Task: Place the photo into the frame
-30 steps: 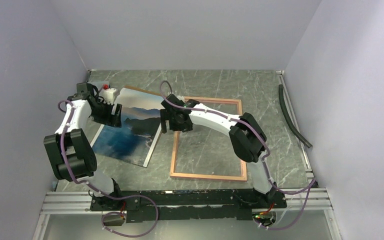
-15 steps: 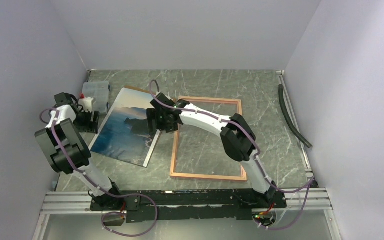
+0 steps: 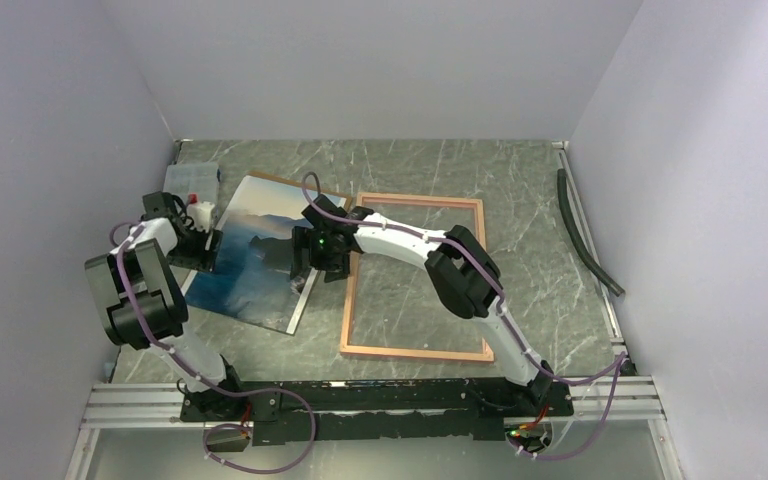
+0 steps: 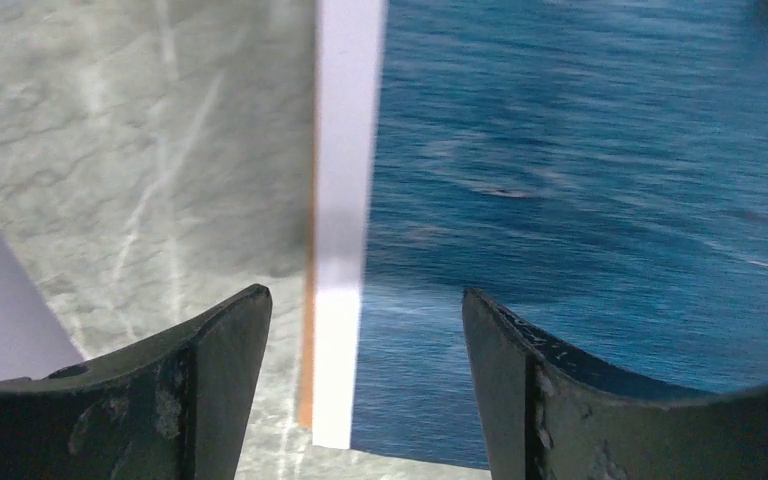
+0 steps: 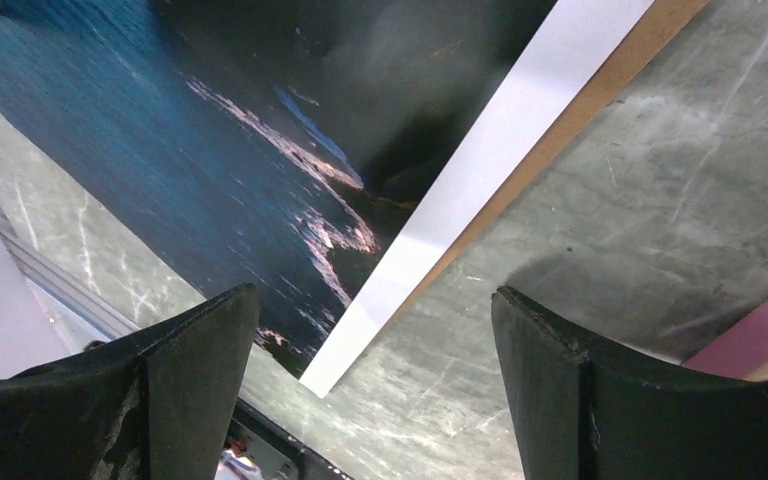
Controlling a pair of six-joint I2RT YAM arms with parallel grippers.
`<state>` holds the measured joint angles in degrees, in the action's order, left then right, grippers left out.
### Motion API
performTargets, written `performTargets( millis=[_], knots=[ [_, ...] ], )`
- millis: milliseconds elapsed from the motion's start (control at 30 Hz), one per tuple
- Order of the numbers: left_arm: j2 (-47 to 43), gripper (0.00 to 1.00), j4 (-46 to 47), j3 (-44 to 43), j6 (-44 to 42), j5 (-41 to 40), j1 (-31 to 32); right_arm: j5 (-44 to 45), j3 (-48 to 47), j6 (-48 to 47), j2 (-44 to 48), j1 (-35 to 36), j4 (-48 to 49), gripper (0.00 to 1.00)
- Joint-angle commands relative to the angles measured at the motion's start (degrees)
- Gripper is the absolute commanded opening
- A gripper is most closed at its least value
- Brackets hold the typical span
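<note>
When scanning outward from the arm bases, find first the frame, flat on the marble table. Just left of it, outside its rails, see the photo, askew on a brown backing board. Note the left gripper spread wide astride the photo's white left border, clasping nothing. Note the right gripper even wider over the right border, its arm crossing the frame's far-left corner. Farther back, spot a clear plastic box and, right, a black hose.
</note>
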<state>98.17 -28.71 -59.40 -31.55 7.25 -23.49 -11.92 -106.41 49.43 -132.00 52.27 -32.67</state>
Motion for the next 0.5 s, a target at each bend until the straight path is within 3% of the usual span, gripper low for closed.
performTargets(
  millis=[0, 233, 467],
  knots=[
    [-0.37, 0.75, -1.84, 5.37, 1.27, 1.33, 3.36, -3.41, 1.66, 3.79, 0.81, -0.81, 2.91, 0.9],
    [-0.51, 0.7, -5.01, 7.19, 0.01, 4.89, 4.71, -7.99, 5.59, 10.58, 1.35, -1.75, 7.94, 0.9],
    [-1.11, 0.58, -15.28, 2.86, -2.05, 14.23, 4.96, -4.57, 8.7, 15.74, 3.31, -1.75, 10.56, 0.87]
  ],
)
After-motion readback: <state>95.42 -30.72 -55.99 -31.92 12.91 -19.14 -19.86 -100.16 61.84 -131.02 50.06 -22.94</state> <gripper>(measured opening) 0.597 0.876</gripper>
